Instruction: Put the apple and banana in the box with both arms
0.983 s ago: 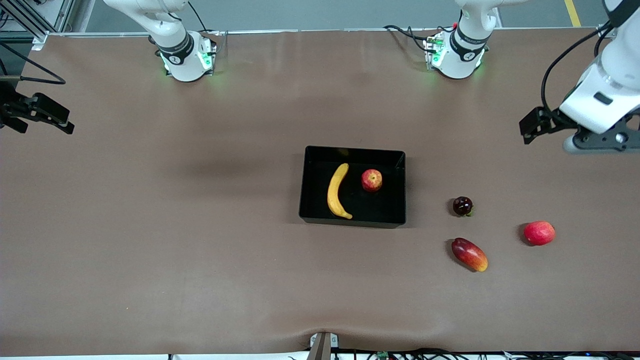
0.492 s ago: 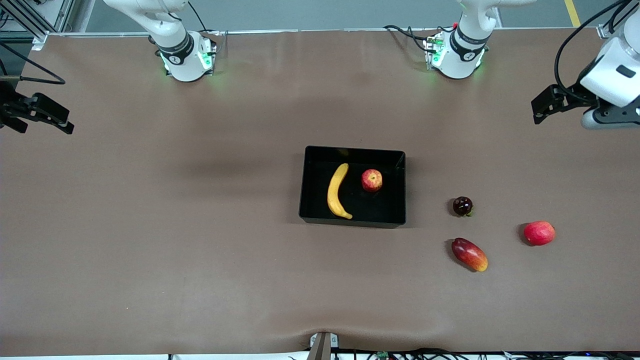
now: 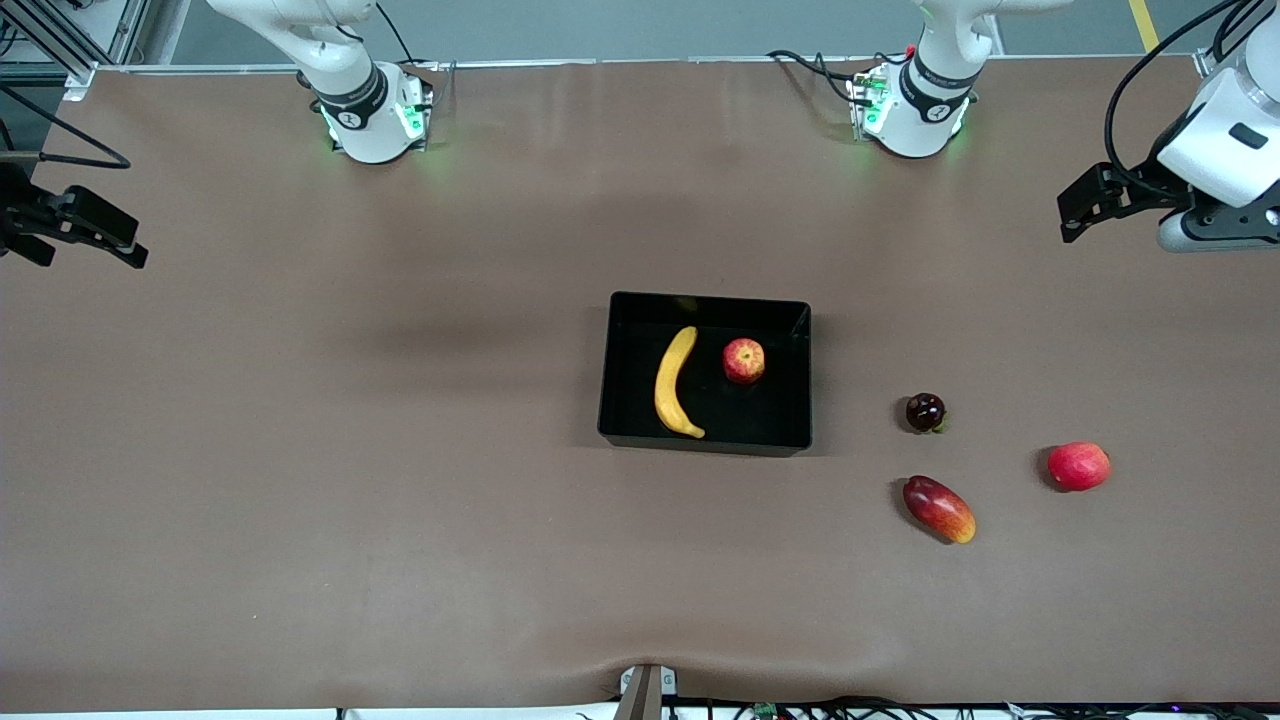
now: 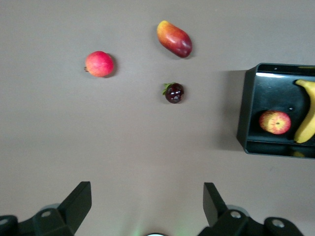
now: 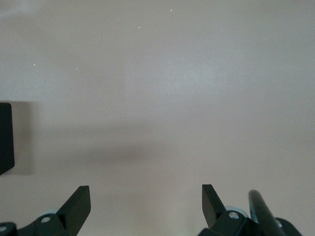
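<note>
The black box (image 3: 706, 299) sits mid-table. The yellow banana (image 3: 675, 383) and the red apple (image 3: 743, 360) lie in it side by side, the apple toward the left arm's end. My left gripper (image 3: 1075, 208) is open and empty, up in the air over the table's left-arm end. Its wrist view shows its own gripper (image 4: 147, 201), the box (image 4: 246, 113), the apple (image 4: 274, 122) and the banana (image 4: 306, 118). My right gripper (image 3: 135, 242) is open and empty, waiting over the right arm's end. Its wrist view shows its gripper (image 5: 146, 204) over bare table and a box corner (image 5: 5, 140).
Three loose fruits lie toward the left arm's end, outside the box: a small dark fruit (image 3: 925, 412), a red-and-orange mango (image 3: 938, 509) and a plain pinkish-red fruit (image 3: 1078, 466). They also show in the left wrist view: dark fruit (image 4: 173, 93), mango (image 4: 174, 39), pinkish fruit (image 4: 99, 64).
My left gripper has drawn back, farther from the front camera, over its end of the table, then barely shifted. The right arm and the fruits have not moved.
</note>
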